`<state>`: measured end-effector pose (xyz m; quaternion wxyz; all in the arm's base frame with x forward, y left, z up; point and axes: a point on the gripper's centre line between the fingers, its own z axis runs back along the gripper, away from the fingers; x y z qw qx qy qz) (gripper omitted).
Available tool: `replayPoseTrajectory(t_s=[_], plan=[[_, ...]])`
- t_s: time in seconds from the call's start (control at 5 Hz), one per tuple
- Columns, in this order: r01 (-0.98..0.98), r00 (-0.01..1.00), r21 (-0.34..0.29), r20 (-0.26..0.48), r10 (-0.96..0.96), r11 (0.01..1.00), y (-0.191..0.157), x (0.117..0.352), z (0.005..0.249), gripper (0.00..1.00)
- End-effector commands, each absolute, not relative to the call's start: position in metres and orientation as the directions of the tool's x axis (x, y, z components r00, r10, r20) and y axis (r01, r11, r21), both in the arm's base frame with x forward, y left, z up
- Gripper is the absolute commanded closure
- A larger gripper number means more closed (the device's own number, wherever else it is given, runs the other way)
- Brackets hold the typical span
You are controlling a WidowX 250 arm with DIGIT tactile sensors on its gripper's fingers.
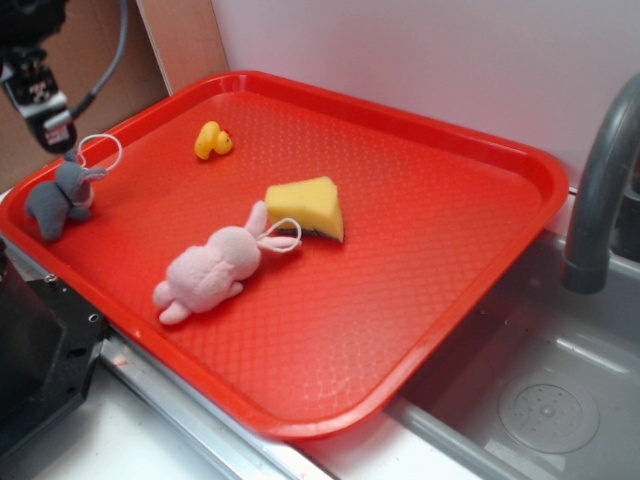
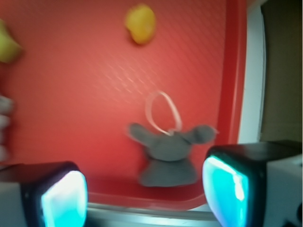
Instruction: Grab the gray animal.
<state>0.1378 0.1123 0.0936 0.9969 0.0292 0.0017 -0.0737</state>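
A red plastic tray holds four things: one gray plush animal, one pink plush bunny, one yellow rubber duck and one yellow sponge wedge. The gray animal lies by the tray's left rim, its white string loop raised behind it. The gripper hangs above it — fingers spread wide, one on either side of the toy in the wrist view, not touching. A gray sink with one faucet adjoins the tray.

No readable text or labels, seemingly, anywhere.
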Motion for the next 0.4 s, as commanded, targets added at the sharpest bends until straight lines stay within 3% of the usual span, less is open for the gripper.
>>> replayPoseTrajectory(t_s=[0.0, 0.2], plan=[[0.264, 0.963, -0.009, 0.060, -0.263, 0.965, 0.140, 0.139, 0.039, 0.00], [0.251, 0.968, -0.026, 0.010, -0.251, 0.968, 0.127, 0.148, 0.011, 0.00]])
